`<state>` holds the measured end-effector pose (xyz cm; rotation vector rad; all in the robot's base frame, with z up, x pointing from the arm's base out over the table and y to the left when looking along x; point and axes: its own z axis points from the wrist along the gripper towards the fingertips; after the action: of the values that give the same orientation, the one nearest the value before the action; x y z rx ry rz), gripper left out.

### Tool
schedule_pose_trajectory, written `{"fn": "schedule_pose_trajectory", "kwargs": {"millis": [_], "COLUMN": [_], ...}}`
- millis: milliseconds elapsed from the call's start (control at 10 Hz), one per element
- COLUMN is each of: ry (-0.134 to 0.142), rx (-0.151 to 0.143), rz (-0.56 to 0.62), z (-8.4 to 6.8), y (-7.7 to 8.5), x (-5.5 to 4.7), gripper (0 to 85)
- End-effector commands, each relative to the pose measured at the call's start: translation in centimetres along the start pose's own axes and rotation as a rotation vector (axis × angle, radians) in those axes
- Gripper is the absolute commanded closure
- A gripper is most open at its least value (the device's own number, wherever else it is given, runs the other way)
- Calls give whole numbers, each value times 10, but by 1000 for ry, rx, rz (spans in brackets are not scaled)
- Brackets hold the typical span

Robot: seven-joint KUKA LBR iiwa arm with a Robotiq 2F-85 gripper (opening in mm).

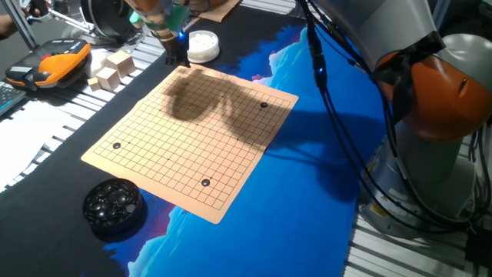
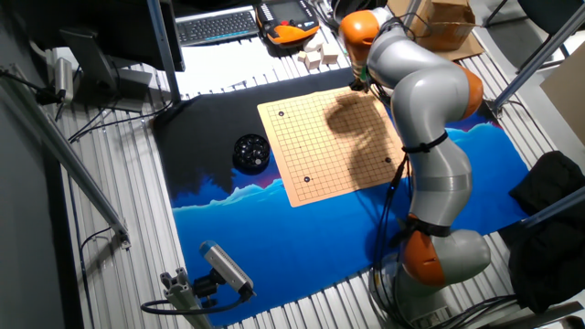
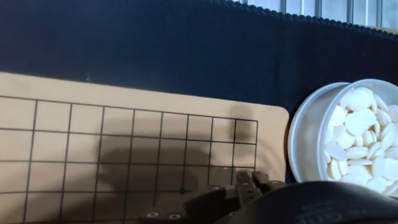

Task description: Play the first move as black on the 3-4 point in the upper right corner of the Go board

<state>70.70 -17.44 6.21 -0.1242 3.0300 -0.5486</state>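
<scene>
The tan Go board [image 1: 192, 138] lies on the black and blue mat. It also shows in the other fixed view [image 2: 334, 146] and in the hand view [image 3: 93, 143]. Three black stones sit on it: near the left corner [image 1: 116, 145], near the front corner [image 1: 205, 182] and near the right corner [image 1: 264, 105]. My gripper [image 1: 178, 60] hangs low over the far corner of the board, next to the white bowl. In the hand view its fingertips [image 3: 245, 182] stand close together over the grid near that corner. Whether a stone is between them is hidden.
A black bowl of black stones [image 1: 114, 205] stands off the board's front left edge. A white bowl of white stones [image 1: 203, 45] stands just beyond the far corner and shows in the hand view [image 3: 354, 140]. Wooden blocks [image 1: 114, 68] and an orange device [image 1: 58, 61] lie at the left.
</scene>
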Motion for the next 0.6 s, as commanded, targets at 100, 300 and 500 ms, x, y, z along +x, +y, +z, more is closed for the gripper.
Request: {"fn": "schedule_pose_trajectory", "kwargs": {"millis": [100,300,500], "ry": [-5,-7,-13], "rx": [4,10,16], "rz": [6,6,14], "z": [5,6,9], "y": [5,5,7], "x": [3,3,4], "gripper": [850,850,850]}}
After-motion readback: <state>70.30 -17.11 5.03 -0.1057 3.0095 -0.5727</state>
